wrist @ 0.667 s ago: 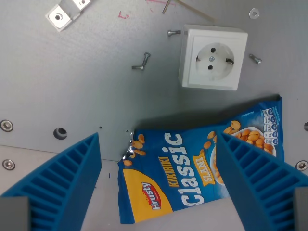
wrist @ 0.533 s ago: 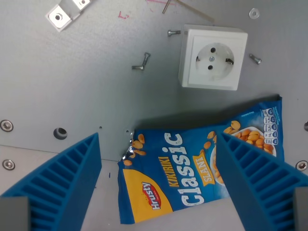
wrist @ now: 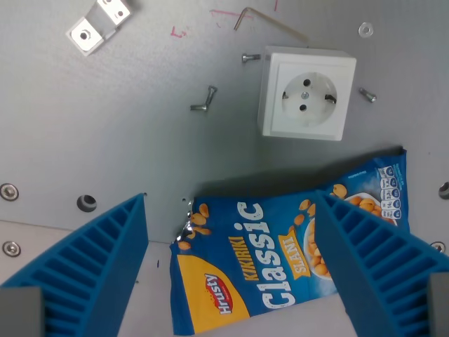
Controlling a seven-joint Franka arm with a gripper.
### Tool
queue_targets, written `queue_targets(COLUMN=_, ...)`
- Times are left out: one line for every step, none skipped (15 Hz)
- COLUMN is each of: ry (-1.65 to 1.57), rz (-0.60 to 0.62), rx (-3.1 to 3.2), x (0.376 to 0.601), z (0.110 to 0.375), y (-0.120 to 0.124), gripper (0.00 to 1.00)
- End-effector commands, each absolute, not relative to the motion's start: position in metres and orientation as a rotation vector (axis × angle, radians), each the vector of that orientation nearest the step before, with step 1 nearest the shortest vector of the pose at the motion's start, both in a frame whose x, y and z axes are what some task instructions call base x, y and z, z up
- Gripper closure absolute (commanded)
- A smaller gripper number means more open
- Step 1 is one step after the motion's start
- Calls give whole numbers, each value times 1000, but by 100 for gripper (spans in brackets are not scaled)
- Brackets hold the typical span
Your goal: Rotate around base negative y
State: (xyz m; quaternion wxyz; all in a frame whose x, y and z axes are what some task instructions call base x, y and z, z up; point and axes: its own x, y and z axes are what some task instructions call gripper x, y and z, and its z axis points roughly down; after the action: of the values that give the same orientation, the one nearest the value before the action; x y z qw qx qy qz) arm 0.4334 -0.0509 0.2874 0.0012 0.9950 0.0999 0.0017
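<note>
A blue peanut bag (wrist: pixel 280 246) labelled "Classic" lies flat on the grey metal table, below the middle of the wrist view. My gripper (wrist: pixel 231 270) hangs above it, open, with nothing held. Its two blue ribbed fingers (wrist: pixel 88 270) stand wide apart at the bottom left and bottom right. The right one covers the bag's right part. The bag's torn left edge lies in the gap between them.
A white wall socket (wrist: pixel 306 93) sits above the bag, flanked by small screws (wrist: pixel 367 95). Two screws, touching at an angle, lie left of it. A metal bracket (wrist: pixel 98 24) is at top left, an Allen key (wrist: pixel 263 20) at top. Bolt holes (wrist: pixel 86 203) dot the plate.
The whole scene has shifted a little down and to the left in the picture, showing more of the table's top; the camera moved. The fingers keep the same spread.
</note>
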Motion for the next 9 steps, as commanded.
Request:
queue_targets(ry=313, rz=213, rx=3104, x=429, z=288, y=-51, gripper=0)
queue_targets(ry=312, rz=234, rx=3101, x=429, z=288, y=-51, gripper=0)
queue_targets(ry=312, rz=254, rx=3098, x=429, z=288, y=-51, gripper=0)
queue_targets(ry=312, rz=275, rx=3095, x=429, z=288, y=-51, gripper=0)
queue_targets(ry=311, rz=295, rx=3092, x=429, z=288, y=-51, gripper=0)
queue_targets(ry=311, rz=316, rx=3089, x=429, z=288, y=-51, gripper=0)
queue_targets(ry=310, rz=336, rx=3085, x=429, z=288, y=-51, gripper=0)
queue_targets(ry=310, rz=356, rx=3082, x=429, z=288, y=-51, gripper=0)
queue_targets(ry=310, rz=377, rx=3078, x=429, z=288, y=-51, gripper=0)
